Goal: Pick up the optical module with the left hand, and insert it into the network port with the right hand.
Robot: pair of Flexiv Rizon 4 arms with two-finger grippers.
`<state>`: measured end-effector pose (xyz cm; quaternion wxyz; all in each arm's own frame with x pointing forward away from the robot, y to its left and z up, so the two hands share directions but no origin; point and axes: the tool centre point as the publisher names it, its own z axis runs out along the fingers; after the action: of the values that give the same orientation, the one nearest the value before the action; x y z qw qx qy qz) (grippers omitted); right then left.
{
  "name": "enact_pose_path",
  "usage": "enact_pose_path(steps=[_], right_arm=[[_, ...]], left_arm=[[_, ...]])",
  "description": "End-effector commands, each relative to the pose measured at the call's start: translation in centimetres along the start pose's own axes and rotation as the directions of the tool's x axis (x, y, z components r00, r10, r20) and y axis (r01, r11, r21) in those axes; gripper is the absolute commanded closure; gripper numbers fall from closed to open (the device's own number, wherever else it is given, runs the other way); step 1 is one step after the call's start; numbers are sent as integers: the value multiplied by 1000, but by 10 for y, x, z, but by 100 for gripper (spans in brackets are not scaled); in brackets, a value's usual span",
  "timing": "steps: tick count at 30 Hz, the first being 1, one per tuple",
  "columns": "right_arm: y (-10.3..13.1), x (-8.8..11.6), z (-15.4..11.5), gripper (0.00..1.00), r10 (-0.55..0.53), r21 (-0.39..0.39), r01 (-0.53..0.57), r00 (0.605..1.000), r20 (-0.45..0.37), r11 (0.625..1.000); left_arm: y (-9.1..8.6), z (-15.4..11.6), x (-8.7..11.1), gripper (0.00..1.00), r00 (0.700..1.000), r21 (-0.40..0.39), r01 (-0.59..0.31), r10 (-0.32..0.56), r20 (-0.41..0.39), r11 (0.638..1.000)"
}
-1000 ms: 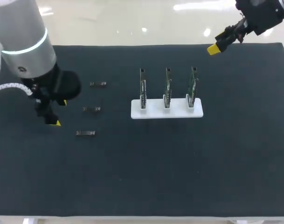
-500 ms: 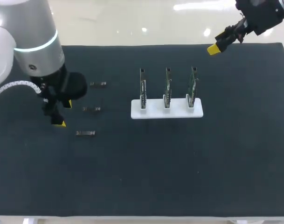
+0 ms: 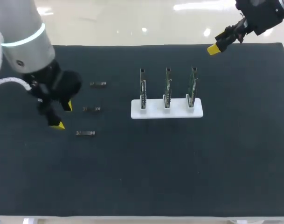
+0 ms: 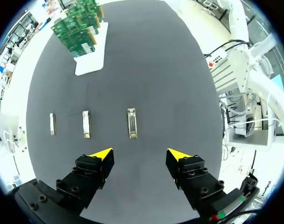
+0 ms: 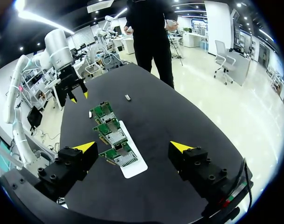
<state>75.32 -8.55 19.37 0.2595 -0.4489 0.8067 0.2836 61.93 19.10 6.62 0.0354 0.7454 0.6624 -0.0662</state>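
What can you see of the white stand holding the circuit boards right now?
The white stand is a flat, rectangular, plastic-looking block lying on the black mat near the table's middle. Three green circuit boards stand upright in it, in a row, side by side and apart from each other. Nothing else touches it.

Grey arm (image 3: 20, 56), cyan ring (image 3: 27, 39), white cable (image 3: 9, 84), black yellow-tipped left pincer (image 4: 141, 154)
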Motion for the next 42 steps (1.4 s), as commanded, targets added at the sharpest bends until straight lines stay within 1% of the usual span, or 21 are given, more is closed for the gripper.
enact_pose_path(steps=[1,6,9,14,17,32,42], right_arm=[[1,0,0,0,0,1,0,1000,0,1000],[1,0,0,0,0,1,0,1000,0,1000],[1,0,0,0,0,1,0,1000,0,1000],[1,0,0,0,0,1,0,1000,0,1000],[1,0,0,0,0,1,0,1000,0,1000],[1,0,0,0,0,1,0,1000,0,1000],[1,0,0,0,0,1,0,1000,0,1000]], left_arm=[[6,7,9,0,998,-3,12,-11,55,1000],[12,16,11,0,996,-41,70,-68,52,997],[14,20,11,0,996,-43,78,-76,46,996],[15,30,6,0,996,-86,83,-81,23,993],[16,36,2,0,996,-96,89,-88,14,991],[21,58,-9,0,991,-93,124,-128,-31,988],[21,66,-11,0,989,-104,136,-142,-50,985]])
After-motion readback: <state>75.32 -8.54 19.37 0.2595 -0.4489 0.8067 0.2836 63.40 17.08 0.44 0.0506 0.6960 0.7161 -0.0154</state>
